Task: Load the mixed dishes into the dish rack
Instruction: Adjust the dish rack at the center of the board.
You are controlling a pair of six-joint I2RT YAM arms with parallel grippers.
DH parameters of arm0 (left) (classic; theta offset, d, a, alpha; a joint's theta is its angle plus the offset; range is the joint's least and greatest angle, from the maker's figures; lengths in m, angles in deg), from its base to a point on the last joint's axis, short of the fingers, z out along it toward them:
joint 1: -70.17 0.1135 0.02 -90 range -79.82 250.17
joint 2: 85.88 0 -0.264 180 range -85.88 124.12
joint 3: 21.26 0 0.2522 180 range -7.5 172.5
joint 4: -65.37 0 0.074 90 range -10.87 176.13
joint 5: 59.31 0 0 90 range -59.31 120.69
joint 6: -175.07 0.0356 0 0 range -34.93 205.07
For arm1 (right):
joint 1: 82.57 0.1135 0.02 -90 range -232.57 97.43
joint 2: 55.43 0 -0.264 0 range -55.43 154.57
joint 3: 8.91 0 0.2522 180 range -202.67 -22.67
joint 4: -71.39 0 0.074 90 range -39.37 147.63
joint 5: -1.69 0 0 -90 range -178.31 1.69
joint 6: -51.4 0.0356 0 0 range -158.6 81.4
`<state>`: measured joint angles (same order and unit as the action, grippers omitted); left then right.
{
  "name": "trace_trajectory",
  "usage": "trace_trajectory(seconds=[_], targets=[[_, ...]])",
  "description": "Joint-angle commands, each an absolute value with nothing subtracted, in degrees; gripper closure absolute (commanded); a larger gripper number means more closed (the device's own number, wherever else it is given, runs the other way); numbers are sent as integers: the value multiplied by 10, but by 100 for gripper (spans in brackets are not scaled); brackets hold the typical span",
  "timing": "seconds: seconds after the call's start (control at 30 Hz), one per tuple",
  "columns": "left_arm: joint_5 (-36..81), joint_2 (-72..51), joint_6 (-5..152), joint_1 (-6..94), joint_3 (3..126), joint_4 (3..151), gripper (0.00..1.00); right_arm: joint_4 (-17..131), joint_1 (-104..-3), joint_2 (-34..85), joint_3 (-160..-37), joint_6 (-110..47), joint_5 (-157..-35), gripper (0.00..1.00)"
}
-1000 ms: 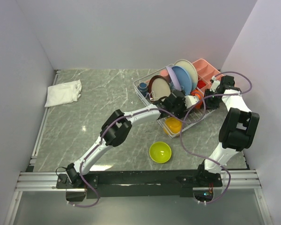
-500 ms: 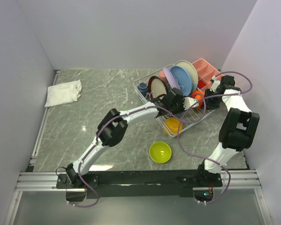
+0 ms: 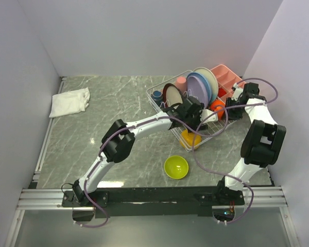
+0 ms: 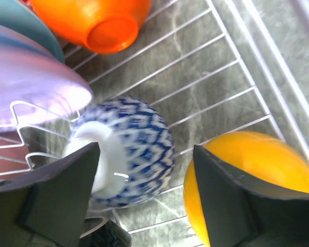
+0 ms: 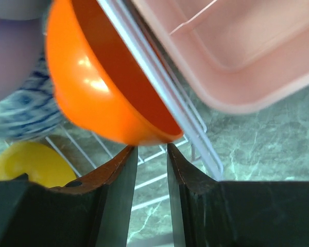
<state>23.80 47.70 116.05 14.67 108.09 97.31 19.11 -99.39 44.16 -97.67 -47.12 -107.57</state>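
Left wrist, blue-white patterned bowl (image 4: 131, 146) on wire rack (image 4: 239, 60), left tool (image 4: 145, 167) spread wide, right tool (image 5: 148, 154) unclear

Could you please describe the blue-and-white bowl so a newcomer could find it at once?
Find the wire dish rack on the table's right side. Inside it, under the left gripper's spread fingers, a patterned bowl lies on its side between the yellow bowl and the lavender plate. It alone has a blue-and-white pattern; the neighbours are plain.
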Motion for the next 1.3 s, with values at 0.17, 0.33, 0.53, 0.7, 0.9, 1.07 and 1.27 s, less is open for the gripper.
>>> trace_trajectory(seconds=[0.17,0.33,0.53,0.7,0.9,1.07,1.27], targets=[[125,343,1133,155,995,938,11,182,-996,350,-975,-548,-1072,62],[172,274,1071,156,971,952,9,158,-996,315,-979,-553,-1083,61],[286,191,932,160,889,962,4,193,-997,310,-968,-573,-1050,59],[286,114,887,200,781,968,4,200,-995,366,-1011,-588,-1033,57],[288,69,892,250,699,961,4,215,-994,440,-1077,-600,-1019,57],[276,65,892,267,681,966,4,177,-993,496,-1130,-620,-1015,57],[281,80,897,277,698,965,4,43,-992,583,-1227,-658,-1057,61]])
